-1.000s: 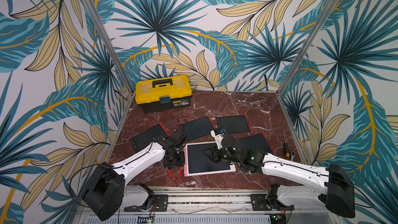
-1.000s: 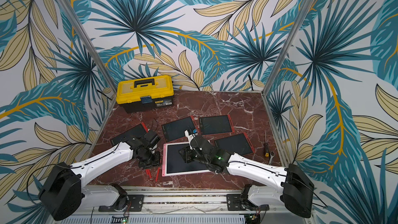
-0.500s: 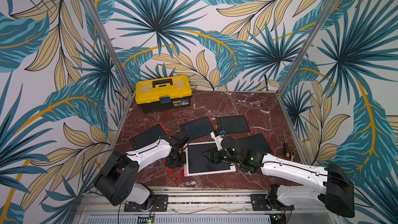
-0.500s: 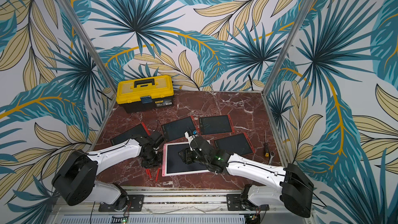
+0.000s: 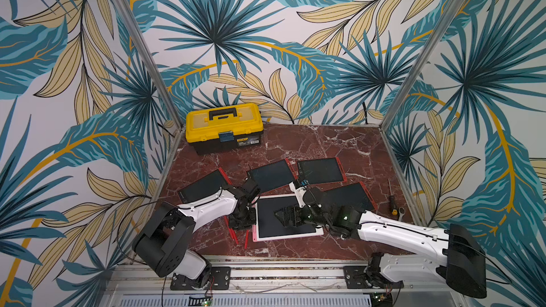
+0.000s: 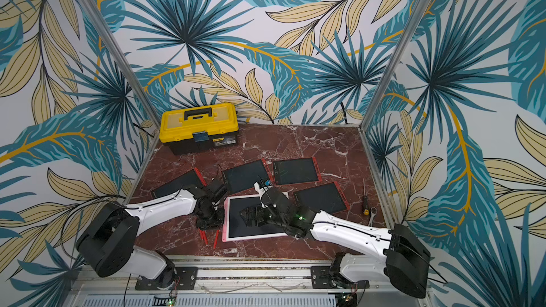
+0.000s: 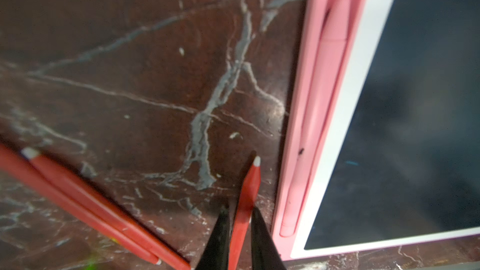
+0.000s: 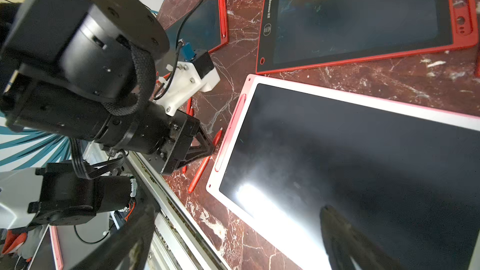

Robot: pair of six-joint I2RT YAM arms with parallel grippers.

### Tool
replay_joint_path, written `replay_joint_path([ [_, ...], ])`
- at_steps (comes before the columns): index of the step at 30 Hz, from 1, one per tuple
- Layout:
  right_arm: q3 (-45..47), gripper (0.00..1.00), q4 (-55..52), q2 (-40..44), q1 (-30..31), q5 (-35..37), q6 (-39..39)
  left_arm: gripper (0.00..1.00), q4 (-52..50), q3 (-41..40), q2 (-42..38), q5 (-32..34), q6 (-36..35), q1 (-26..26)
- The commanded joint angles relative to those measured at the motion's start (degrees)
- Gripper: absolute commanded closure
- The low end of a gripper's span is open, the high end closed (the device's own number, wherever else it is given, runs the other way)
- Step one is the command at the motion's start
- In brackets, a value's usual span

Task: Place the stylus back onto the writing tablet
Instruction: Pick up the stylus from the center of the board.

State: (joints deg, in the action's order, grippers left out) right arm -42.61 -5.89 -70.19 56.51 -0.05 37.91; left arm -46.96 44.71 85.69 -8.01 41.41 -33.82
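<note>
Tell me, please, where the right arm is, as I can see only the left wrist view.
Observer: The right gripper is over the dark screen of the pink-framed tablet, with its jaws wide open and empty.
Operator: Thank you. My jaws grip a red stylus. Are there red tablets it might belong to?
Observer: Yes, four red-framed tablets lie flat farther back than the pink one.
Operator: Is anything lying off to the right?
Observer: A screwdriver and a wrench lie there, apart from the tablets.
</note>
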Motion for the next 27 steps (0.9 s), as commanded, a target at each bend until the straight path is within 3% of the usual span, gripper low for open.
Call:
replay_joint_path([
  [1, 1.22, 0.01, -1.27, 1.02, -0.17, 0.97, -0.30, 0.87, 0.73, 0.37, 0.59, 1.13, -0.62, -0.19],
  [18, 0.63, 0.01, -2.89, 1.02, -0.17, 1.70, -0.90, 0.84, 2.91, -0.58, 0.80, 3.36, 0.64, -0.19],
  [27, 1.10, 0.02, -3.72, 1.99, -0.17, 5.30, 0.33, 0.89, 3.19, -0.19, -1.62, 4.05, 0.75, -0.17],
])
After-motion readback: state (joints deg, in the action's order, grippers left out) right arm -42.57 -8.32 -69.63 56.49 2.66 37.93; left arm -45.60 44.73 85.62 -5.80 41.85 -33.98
